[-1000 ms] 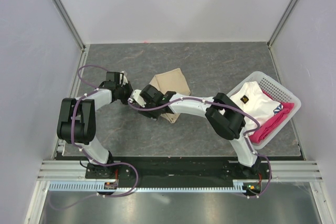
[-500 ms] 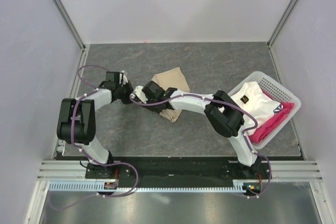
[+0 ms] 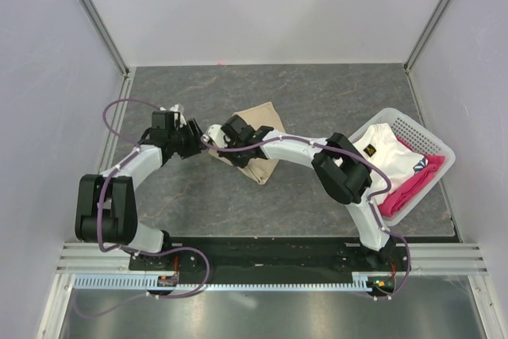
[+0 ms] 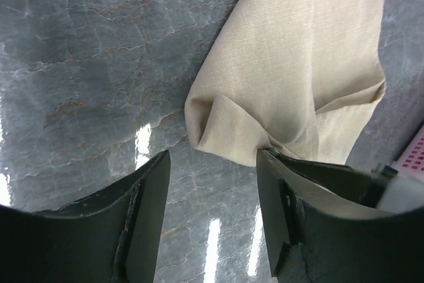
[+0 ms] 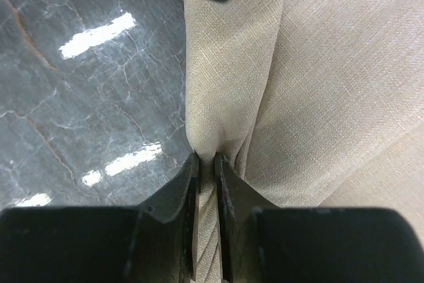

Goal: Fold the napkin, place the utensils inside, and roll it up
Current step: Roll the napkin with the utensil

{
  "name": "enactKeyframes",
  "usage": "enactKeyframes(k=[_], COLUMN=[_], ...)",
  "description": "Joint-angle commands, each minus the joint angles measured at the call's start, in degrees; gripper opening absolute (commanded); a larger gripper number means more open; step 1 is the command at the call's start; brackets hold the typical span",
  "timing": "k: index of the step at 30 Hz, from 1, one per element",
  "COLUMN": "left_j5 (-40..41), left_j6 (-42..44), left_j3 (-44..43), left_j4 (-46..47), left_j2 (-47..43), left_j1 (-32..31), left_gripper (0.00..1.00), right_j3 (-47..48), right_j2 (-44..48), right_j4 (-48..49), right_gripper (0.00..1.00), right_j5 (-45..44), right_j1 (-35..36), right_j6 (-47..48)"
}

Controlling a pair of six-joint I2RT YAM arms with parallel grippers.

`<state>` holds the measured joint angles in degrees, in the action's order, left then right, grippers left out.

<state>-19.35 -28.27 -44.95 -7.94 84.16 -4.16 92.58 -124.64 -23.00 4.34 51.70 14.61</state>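
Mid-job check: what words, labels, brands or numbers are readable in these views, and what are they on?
No text can be read in any view.
On the white cloth in the basket: a small dark mark, too small to read.
On the napkin: nothing, plain weave with no print.

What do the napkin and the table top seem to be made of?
Napkin: woven cloth, likely linen or cotton, matte; a fine crosshatch weave and soft creases show. Table top: grey stone-look surface, glossy; veins and light glare show, perhaps laminate.
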Motion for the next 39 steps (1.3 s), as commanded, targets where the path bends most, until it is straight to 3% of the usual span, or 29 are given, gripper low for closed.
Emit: enactKeyframes(k=[1, 7, 15, 30, 35, 39], left_j5=[4.4, 7.0, 1.4, -5.2, -5.4, -6.3], left_j6=[-2.7, -3.1, -5.5, -5.4, -5.2, -5.0], left_j3=[2.8, 7.6, 15.5, 13.8, 12.3, 11.6], left_j4=[2.3, 4.2, 10.0, 15.4, 12.8, 11.8], left_j2=[-5.4, -13.4, -18.3, -6.7, -3.3, -0.8], left_j1=[-0.1, -0.1, -0.1, -0.1, -0.1, -0.1], left_gripper=[0.63, 0.65, 0.68, 0.68, 0.63, 0.52], right_j3=[-2.1, -2.4, -1.8, -0.7, 0.1, 0.5], right_j2=[-3.4, -2.9, -4.7, -8.8, -9.8, -9.9], right_j4=[-9.1, -9.3, -9.3, -9.3, -9.4, -9.3], right_gripper=[0.15, 0.13, 0.13, 0.12, 0.11, 0.11], right_j5=[13.7, 21.7, 35.1, 42.2, 43.1, 43.2], right_j1=[-1.2, -3.0, -6.4, -9.2, -9.6, -9.9], right_j6=[-2.3, -3.5, -5.7, -6.2, -6.3, -6.3])
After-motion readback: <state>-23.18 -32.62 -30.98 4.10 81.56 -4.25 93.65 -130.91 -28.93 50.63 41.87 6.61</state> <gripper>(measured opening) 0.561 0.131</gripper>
